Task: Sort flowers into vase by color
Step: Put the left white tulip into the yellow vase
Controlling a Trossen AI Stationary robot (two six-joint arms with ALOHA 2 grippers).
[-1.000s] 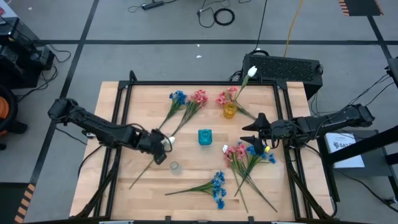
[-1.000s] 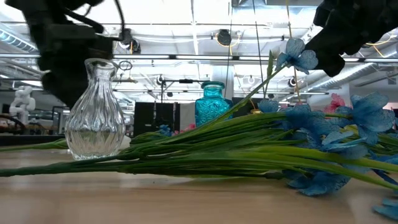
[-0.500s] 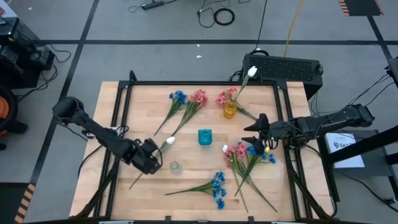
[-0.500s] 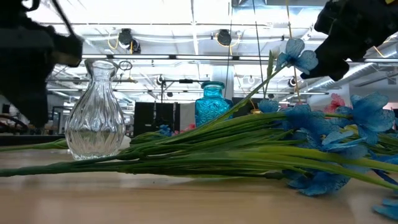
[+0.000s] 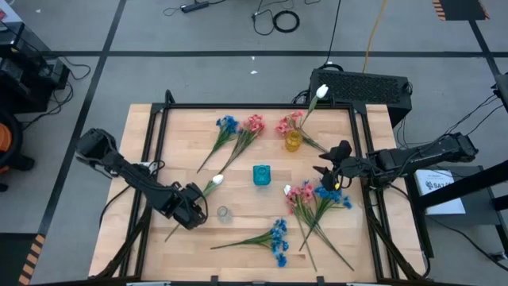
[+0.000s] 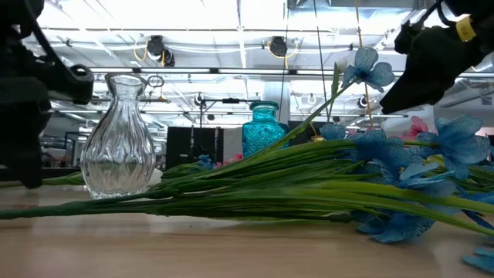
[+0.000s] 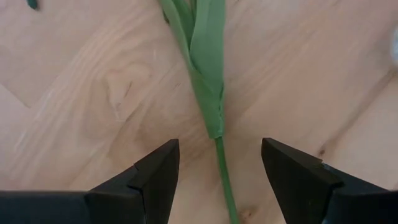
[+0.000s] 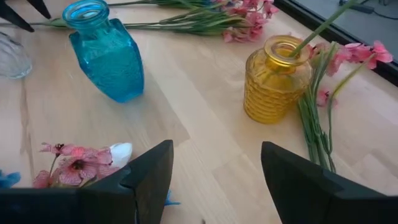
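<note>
A white-budded flower [image 5: 213,183] lies on the table, its thin green stem [image 7: 218,158] running toward the near left. My left gripper [image 5: 191,211] hovers open over that stem, one finger on each side, pointing steeply down without touching. My right gripper [image 5: 328,175] hangs open above the table's right side, beside a heap of pink and blue flowers [image 5: 315,199]. In front of it stand a blue vase [image 8: 107,57] and a yellow vase [image 8: 276,79] that holds one stem. A clear glass vase [image 5: 223,213] stands just right of my left gripper.
Blue and pink sprays [image 5: 238,131] lie at the far middle, and pink ones [image 5: 287,125] lie by the yellow vase. A blue spray [image 5: 274,237] lies near the front edge. A black frame [image 5: 254,106] runs round the tabletop. Bare wood shows at the far left.
My left gripper has gone down and toward the table's near edge, from beside the white bud along the stem toward its lower part, staying open. My right gripper has tipped further downward in place. No flower has moved.
</note>
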